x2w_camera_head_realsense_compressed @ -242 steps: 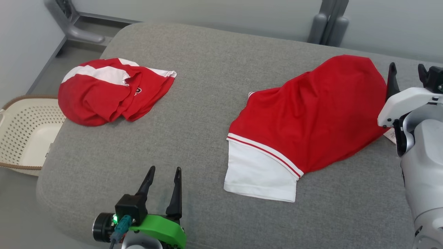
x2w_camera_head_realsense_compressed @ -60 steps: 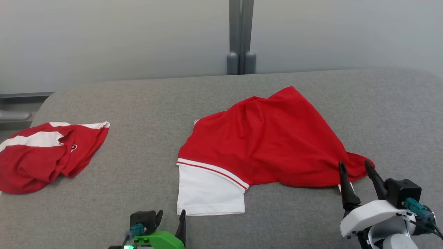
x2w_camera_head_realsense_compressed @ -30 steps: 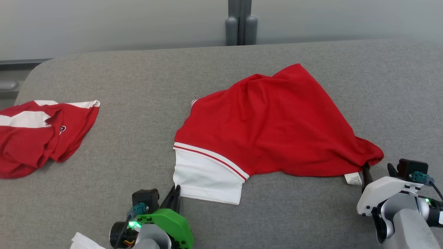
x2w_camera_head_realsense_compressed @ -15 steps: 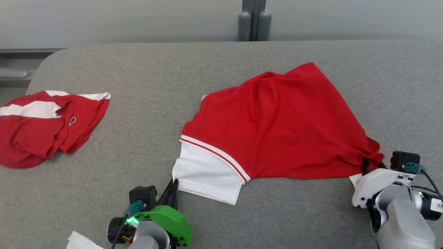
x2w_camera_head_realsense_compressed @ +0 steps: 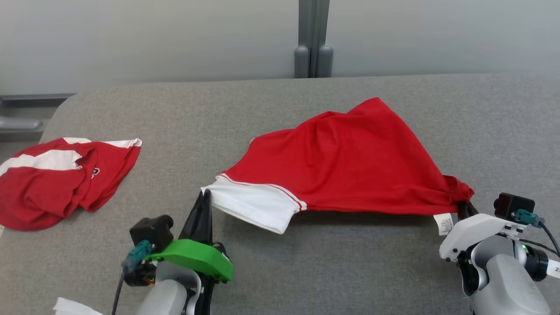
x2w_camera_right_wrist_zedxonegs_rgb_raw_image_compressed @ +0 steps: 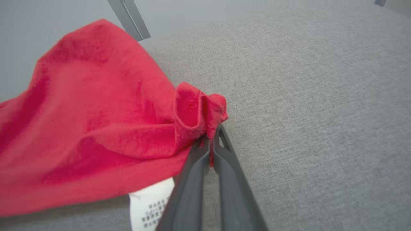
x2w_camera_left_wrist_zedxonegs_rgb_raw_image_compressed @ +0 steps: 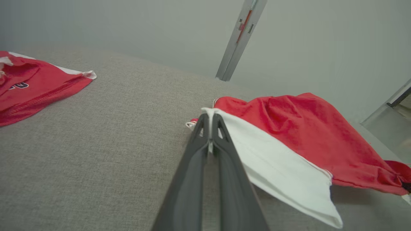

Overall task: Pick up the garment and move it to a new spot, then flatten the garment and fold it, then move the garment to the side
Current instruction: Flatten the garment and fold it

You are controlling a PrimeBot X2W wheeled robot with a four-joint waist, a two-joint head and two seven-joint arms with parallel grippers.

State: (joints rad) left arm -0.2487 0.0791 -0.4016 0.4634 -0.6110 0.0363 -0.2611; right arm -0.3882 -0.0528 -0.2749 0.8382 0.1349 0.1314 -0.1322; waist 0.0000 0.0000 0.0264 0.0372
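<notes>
At the far left, a spare red-and-white shirt (x2w_camera_head_realsense_compressed: pixel 65 179) is lying bunched on the grey padded surface (x2w_camera_head_realsense_compressed: pixel 306 271). We are leaving it alone and planning our path clear of it. To its right, our left gripper (x2w_camera_head_realsense_compressed: pixel 204 197) is pinching the near-left corner of the white panel (x2w_camera_head_realsense_compressed: pixel 253 205), with the jaws closed tight on the cloth and that corner lifted off the padding. The garment (x2w_camera_head_realsense_compressed: pixel 350 162) is lying mid-surface, strung between our two arms, its near edge raised and its far peak resting on the padding. At its right end, beside the dangling care label (x2w_camera_head_realsense_compressed: pixel 444 223), our right gripper (x2w_camera_head_realsense_compressed: pixel 464 209) is clamping a bunched red corner, jaws closed on it.

We are judging this to be the start of the lift and move. To do it well, we are aiming to raise both arms evenly and slowly, with the near edge taut but not stretched. The right-hand bite looks small and could slip. We are also planning to get the far part fully off the padding before travelling sideways, so nothing is dragging or folding under.
</notes>
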